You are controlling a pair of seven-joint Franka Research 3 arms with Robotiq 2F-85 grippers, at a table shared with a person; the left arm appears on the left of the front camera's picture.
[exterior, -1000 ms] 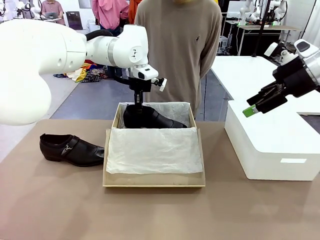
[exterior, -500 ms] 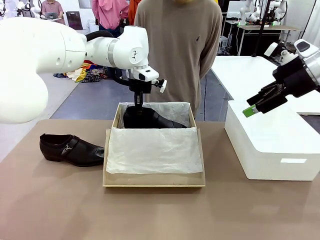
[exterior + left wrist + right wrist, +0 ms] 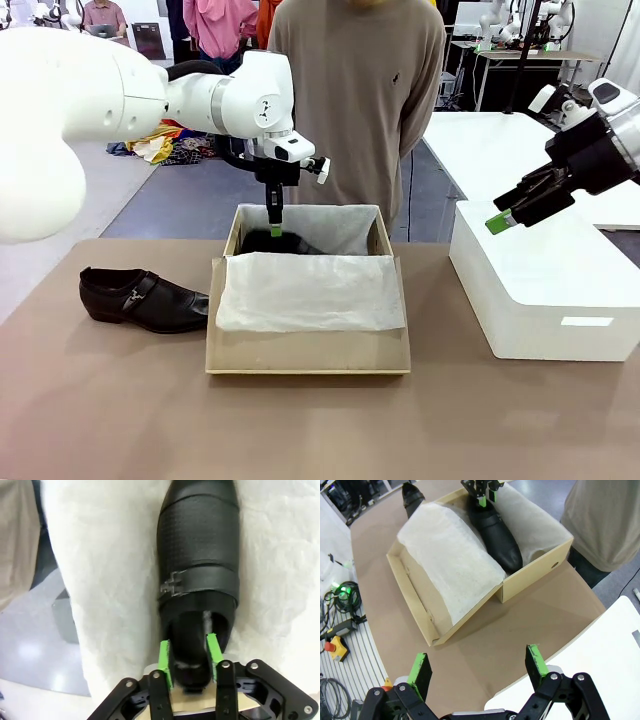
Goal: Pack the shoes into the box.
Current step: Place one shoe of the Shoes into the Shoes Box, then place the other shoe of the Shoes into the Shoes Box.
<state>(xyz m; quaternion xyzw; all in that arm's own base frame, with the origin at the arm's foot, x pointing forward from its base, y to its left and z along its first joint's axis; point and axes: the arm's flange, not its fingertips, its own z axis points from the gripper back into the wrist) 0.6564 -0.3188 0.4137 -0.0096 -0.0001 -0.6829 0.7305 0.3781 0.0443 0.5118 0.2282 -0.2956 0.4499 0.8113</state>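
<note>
One shoe [image 3: 295, 244] lies in the box [image 3: 306, 354], mostly hidden behind tissue paper [image 3: 310, 292] from the front; its toe is cut off in the left wrist view. Left gripper [image 3: 189, 657] narrow, pads flanking its heel. Pinching or not, cannot tell. Second shoe [image 3: 140, 297] on table [image 3: 320, 430], touching the box's left wall. Right gripper [image 3: 478, 672] wide, empty, near white box [image 3: 540, 290]. Count: two shoes, one brown box.

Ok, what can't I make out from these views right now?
- Front view: boxed shoe mostly hidden behind the tissue paper.
- Left wrist view: its toe is cut by the top edge; whether the left gripper clamps the heel with its fingers is unclear.
- Right wrist view: the other shoe's toe is hidden behind the box and paper.
</note>
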